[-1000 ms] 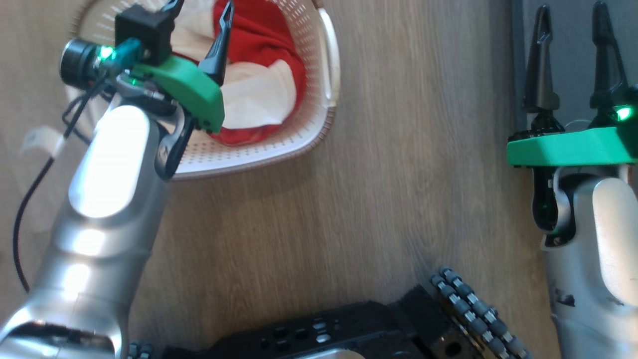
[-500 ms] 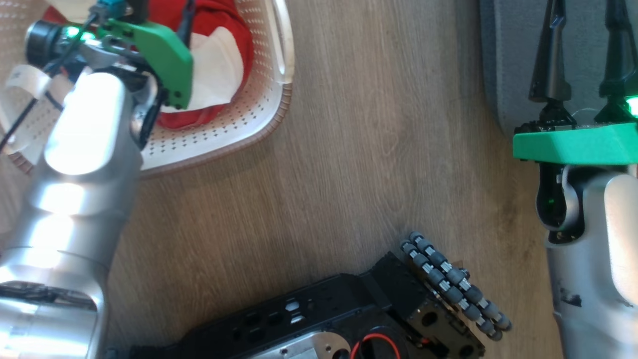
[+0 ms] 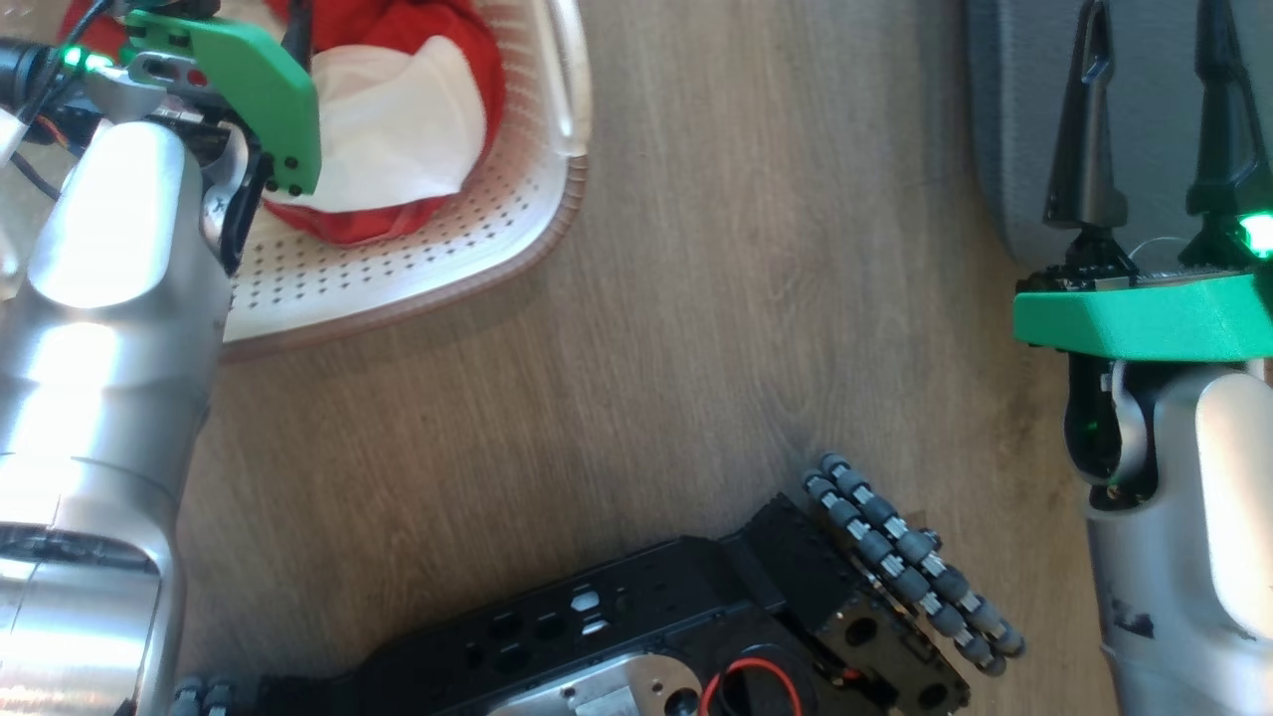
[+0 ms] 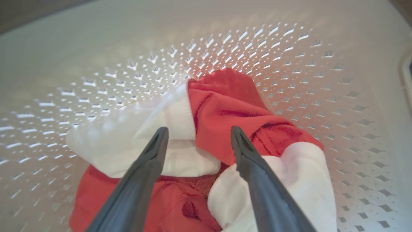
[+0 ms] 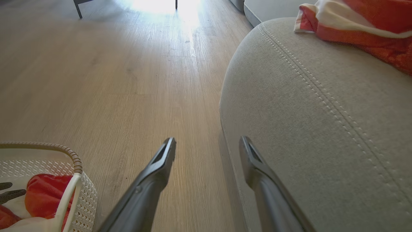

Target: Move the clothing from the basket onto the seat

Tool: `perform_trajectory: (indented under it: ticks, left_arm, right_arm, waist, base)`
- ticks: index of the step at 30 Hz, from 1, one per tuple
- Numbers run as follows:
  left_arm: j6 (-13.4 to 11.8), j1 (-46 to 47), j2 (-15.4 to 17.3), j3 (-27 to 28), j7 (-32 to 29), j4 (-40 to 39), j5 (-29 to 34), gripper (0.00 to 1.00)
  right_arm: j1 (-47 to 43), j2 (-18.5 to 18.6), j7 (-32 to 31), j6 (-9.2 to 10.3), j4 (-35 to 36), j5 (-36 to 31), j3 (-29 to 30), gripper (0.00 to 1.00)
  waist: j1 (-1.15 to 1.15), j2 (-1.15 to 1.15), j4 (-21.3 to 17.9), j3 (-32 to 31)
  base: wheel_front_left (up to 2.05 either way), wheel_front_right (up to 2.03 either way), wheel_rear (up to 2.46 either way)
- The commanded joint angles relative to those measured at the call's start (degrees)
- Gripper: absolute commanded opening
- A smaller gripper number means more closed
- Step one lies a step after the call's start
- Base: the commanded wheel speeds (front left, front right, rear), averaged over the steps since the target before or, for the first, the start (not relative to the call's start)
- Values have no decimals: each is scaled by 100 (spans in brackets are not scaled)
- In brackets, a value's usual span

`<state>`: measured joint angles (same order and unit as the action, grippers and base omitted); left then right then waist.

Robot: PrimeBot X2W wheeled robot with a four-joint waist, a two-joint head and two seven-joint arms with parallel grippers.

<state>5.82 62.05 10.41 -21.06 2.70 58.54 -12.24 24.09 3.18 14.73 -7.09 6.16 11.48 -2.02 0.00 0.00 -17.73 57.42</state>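
Left gripper (image 4: 198, 129) hangs w/ fingers spread & empty over the red-and-white clothing (image 4: 231, 106) heaped in the middle of the basket (image 4: 289, 64), tips near the fabric. Right gripper (image 5: 207, 139), likewise spread & empty, sits by the rounded corner of the seat (image 5: 322, 112), above the wood floor (image 5: 128, 80). Another red-and-white garment (image 5: 354, 22) lies at the seat's far edge.

Looks like a home living room: wood-plank floor (image 5: 128, 80), grey upholstered seat (image 5: 322, 129), laundry basket (image 3: 448, 254) holding clothing (image 4: 231, 103).
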Motion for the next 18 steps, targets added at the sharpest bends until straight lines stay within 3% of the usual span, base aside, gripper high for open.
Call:
perform_trajectory:
  ticks: [1,11,18]
  left_arm:
    - [42,-4,123,103,85,-16,-49,100]
    - [161,96,-40,-114,476,525,-409,100]
    - [165,32,-182,-589,368,615,-817,100]
  right_arm:
    - [-302,-30,27,-40,218,-82,-69,100]
    - [-504,-30,27,-40,407,-364,-26,100]
    - [-455,-30,27,-40,392,-363,-55,100]
  waist:
    - [0,0,134,16]
    - [0,0,444,36]
    - [0,0,485,54]
  base:
    - [0,0,0]
    - [0,0,0]
    - [0,0,0]
